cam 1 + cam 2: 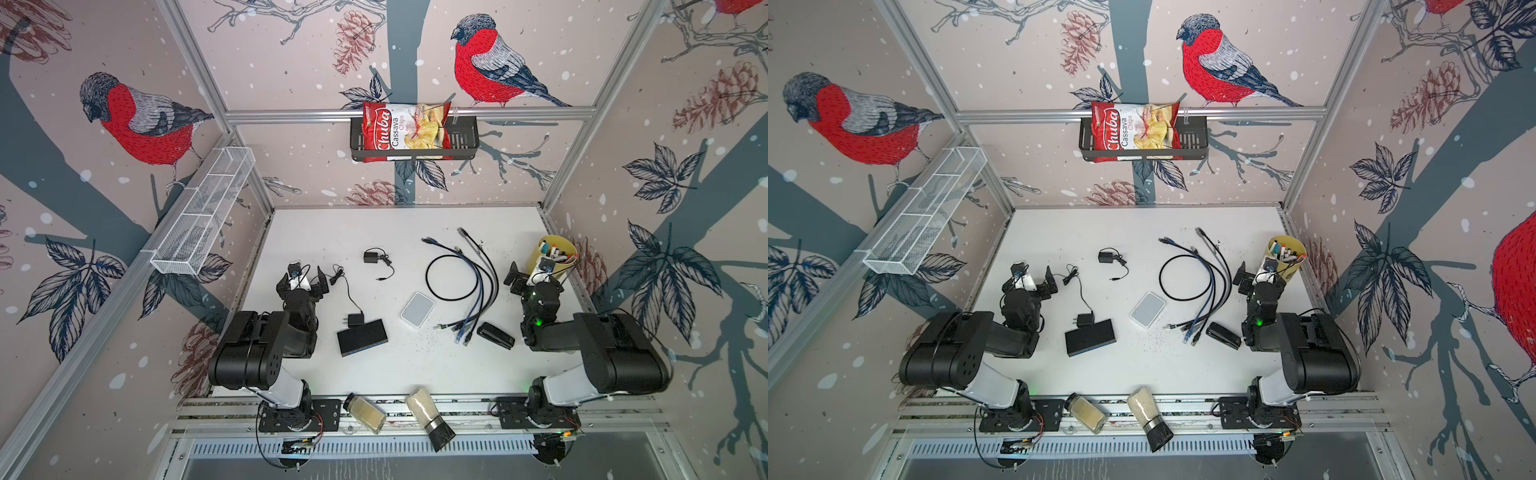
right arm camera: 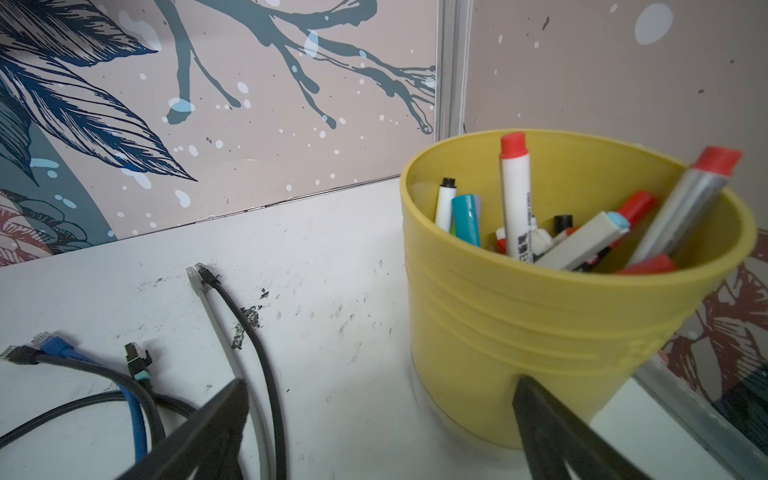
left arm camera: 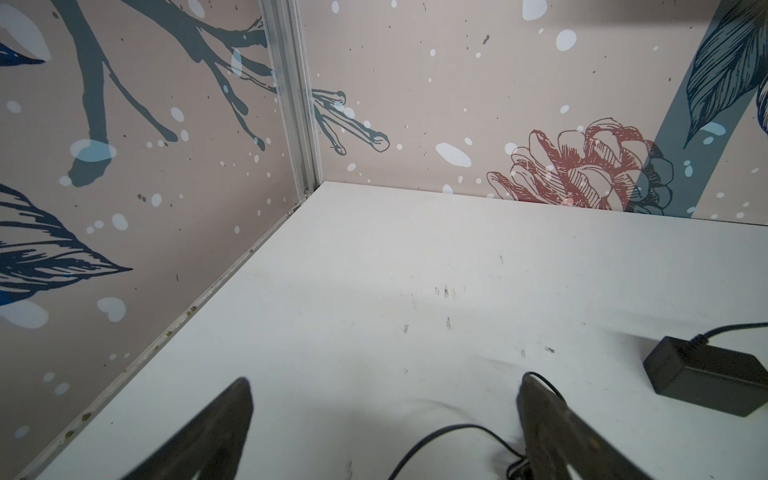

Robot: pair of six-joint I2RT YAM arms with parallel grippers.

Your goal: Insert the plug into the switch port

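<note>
Wallpapered walls [image 1: 291,62] enclosed the cell on three sides, beige and flecked with white, printed with red-breasted bullfinches [image 1: 486,62], pine cones [image 1: 353,39], dark leaves and grey-blue branches. Aluminium frame posts [image 1: 195,62] ran up the corners, and a horizontal rail [image 1: 291,115] crossed the back wall. A black slotted basket [image 1: 463,137] hung from that rail. A white wire-mesh basket [image 1: 208,208] was fixed along the left wall. The white tabletop [image 1: 374,232] was scuffed, evenly lit, and edged in front by aluminium rails [image 1: 469,405].
</note>
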